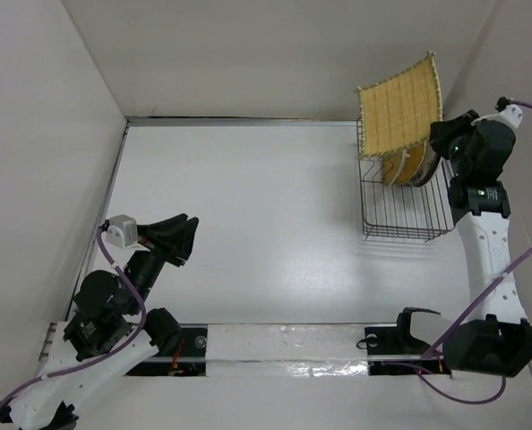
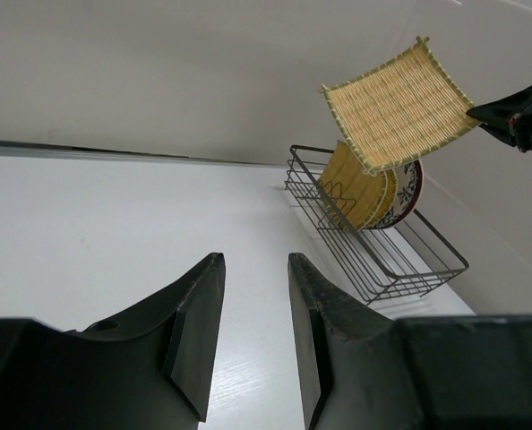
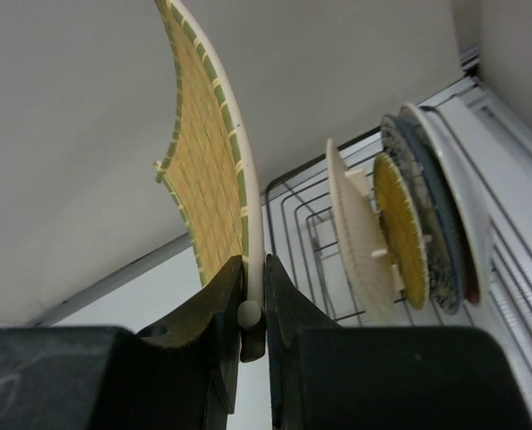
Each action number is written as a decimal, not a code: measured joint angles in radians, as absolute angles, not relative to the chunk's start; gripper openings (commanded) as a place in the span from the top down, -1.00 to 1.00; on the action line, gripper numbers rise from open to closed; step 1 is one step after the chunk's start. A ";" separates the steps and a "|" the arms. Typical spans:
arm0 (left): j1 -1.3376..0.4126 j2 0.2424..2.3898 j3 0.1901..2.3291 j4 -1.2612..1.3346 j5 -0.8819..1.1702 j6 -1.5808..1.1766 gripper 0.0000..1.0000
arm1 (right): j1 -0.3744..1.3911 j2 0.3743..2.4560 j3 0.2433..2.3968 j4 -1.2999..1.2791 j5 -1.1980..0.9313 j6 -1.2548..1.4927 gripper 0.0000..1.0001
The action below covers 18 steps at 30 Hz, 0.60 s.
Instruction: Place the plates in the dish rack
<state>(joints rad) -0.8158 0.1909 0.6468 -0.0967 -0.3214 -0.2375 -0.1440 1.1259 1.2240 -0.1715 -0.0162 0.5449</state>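
Observation:
The black wire dish rack [image 1: 400, 219] stands at the far right of the table. Two round yellow woven discs [image 3: 400, 237] and the patterned plates [image 3: 445, 224] stand upright in its far end. My right gripper [image 3: 253, 269] is shut on the edge of the square woven mat [image 1: 400, 106], which hangs tilted in the air above the rack's far end [image 2: 399, 106]. My left gripper [image 2: 255, 260] is open and holds nothing, high over the table at the near left [image 1: 178, 235], far from the rack [image 2: 373, 242].
White walls close in the table on the left, back and right. The rack sits close to the right wall [image 1: 517, 54]. The near half of the rack [image 1: 405, 224] holds no plates.

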 measured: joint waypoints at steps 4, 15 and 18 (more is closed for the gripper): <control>-0.816 0.184 0.647 -0.096 -0.317 -0.238 0.36 | -0.135 1.182 1.301 -0.224 0.076 0.470 1.00; -0.816 0.179 0.647 -0.094 -0.310 -0.238 0.36 | -0.047 1.300 1.454 -0.315 0.340 0.242 1.00; -0.816 0.180 0.647 -0.094 -0.310 -0.238 0.36 | -0.009 1.351 1.499 -0.312 0.395 0.181 1.00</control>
